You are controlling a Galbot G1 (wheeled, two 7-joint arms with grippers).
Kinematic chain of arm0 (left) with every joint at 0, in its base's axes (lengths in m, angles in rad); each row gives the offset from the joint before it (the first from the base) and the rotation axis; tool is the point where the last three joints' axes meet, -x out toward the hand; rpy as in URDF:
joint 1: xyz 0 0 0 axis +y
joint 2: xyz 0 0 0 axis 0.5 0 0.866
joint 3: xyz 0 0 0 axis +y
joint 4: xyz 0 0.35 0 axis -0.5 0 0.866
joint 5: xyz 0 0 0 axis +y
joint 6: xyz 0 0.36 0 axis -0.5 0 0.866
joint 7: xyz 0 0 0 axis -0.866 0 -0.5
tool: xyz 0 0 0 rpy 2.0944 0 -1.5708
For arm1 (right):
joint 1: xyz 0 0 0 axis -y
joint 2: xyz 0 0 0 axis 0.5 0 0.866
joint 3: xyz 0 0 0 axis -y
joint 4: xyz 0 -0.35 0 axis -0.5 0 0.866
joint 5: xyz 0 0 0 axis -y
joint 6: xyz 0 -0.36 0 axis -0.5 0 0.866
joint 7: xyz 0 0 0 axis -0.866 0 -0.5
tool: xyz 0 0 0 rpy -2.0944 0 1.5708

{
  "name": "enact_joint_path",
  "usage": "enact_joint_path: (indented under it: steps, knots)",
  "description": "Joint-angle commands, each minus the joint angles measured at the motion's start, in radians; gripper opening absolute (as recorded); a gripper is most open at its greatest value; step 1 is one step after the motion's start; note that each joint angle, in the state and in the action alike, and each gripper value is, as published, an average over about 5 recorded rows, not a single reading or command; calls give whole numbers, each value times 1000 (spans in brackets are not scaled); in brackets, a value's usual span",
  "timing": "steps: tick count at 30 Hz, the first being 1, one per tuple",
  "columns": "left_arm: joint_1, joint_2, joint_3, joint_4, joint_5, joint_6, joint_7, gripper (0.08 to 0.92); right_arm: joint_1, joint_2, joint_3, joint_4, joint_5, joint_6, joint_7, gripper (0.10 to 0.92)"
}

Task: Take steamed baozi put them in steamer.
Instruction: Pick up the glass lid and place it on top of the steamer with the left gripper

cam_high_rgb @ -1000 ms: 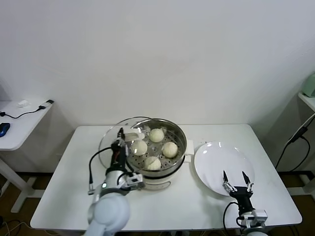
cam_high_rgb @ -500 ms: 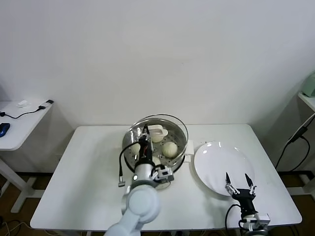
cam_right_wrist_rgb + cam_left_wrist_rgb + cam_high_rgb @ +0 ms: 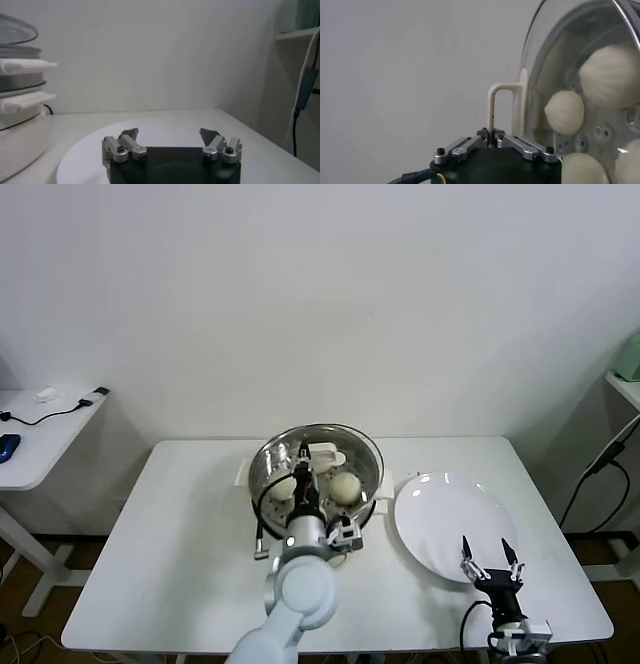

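Observation:
The steamer stands mid-table, with the glass lid held over it. Pale baozi show through the glass; another lies beside my gripper. My left gripper is shut on the lid's white handle. In the left wrist view the jaws pinch the handle, and baozi show behind the glass lid. My right gripper is open and empty at the near edge of the white plate; it also shows in the right wrist view.
The empty white plate lies right of the steamer. A side table with a cable stands at far left. Cables hang at the right. The table's front edge is near my right gripper.
My left gripper has carried the glass lid from the steamer's left side rightward over the pot. My right gripper has drawn back slightly toward the table's front, still open.

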Motion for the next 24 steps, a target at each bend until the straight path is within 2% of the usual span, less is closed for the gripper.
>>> enact_joint_path:
  steps: [1, 24]
  knots:
    - [-4, -19, -4, 55, 60, -1, -7, 151, 0, 1, 1, -3, 1, 4, 2, 823]
    - [12, -49, -27, 110, 113, -16, -61, 151, 4, 10, 3, -4, 3, 24, 4, 823]
